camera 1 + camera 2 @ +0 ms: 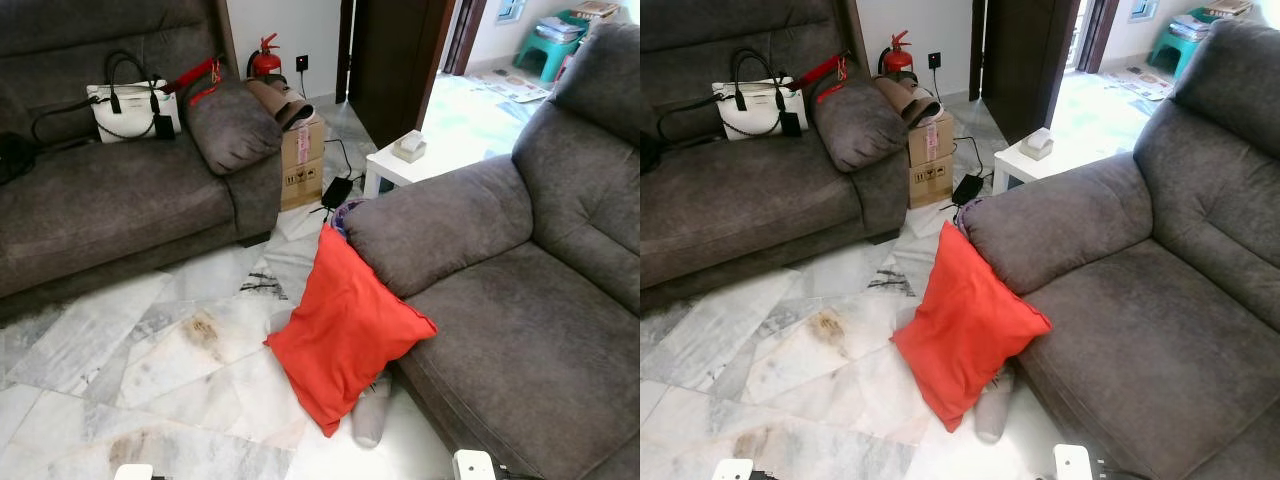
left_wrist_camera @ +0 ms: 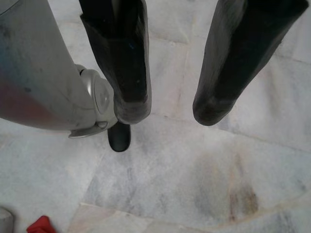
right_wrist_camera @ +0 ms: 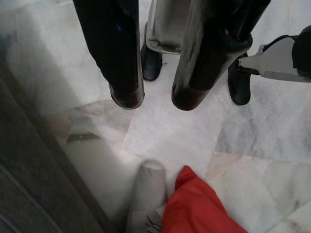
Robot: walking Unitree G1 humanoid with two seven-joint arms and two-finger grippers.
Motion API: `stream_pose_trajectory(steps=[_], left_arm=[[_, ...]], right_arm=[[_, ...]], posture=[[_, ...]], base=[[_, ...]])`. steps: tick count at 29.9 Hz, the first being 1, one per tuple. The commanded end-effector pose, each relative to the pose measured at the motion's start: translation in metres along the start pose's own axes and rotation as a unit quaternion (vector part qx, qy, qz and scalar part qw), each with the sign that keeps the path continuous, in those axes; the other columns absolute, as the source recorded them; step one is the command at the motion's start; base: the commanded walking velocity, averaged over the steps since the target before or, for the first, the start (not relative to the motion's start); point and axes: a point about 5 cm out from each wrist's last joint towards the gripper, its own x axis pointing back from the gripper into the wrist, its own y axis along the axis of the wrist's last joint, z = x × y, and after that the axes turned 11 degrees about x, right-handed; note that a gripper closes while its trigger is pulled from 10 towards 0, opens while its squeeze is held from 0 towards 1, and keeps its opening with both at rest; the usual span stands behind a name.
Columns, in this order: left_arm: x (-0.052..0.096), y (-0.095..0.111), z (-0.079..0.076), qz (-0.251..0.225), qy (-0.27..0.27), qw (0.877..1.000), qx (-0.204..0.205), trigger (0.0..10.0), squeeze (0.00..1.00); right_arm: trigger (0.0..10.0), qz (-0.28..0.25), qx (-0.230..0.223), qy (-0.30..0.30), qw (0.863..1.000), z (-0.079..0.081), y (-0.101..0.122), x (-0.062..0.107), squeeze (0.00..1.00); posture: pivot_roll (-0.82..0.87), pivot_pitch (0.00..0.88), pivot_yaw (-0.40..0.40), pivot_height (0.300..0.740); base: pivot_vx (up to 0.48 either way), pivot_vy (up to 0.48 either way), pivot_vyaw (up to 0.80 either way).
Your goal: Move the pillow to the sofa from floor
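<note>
Against sofa (image 1: pixel 500 300) front: red pillow (image 1: pixel 345 330), on floor (image 1: pixel 150 340), leaning at its armrest
Left claw (image 2: pixel 167 109): spread, empty, left of pillow, over floor
Right claw (image 3: pixel 155 99): spread, empty, just beside pillow

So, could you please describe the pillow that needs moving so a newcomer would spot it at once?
Find the grey sofa on the robot's right. At its front corner, on the marble floor, a pillow leans tilted against the armrest. It is plain bright red, unlike the grey slipper beside it.
</note>
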Motion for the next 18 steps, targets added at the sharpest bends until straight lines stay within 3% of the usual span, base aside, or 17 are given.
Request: stream_pose_trajectory(steps=[1, 18], left_arm=[[0.0019, -0.0067, 0.0032, 0.012, 0.002, 1.0, -0.007, 10.0, 0.0], [0.002, -0.0069, 0.0034, 0.012, 0.001, 1.0, -0.007, 10.0, 0.0]], right_arm=[[10.0, 0.009, -0.005, 0.002, 1.0, 0.0011, -0.0062, 0.001, 0.0], [10.0, 0.002, -0.001, -0.003, 1.0, 0.0005, -0.005, 0.0011, 0.0]], posture=[[0.08, 0.145, 0.014, 0.74], [0.08, 0.146, 0.015, 0.74]], base=[[0.0, 0.0, -0.52], [0.15, 0.0, 0.0]])
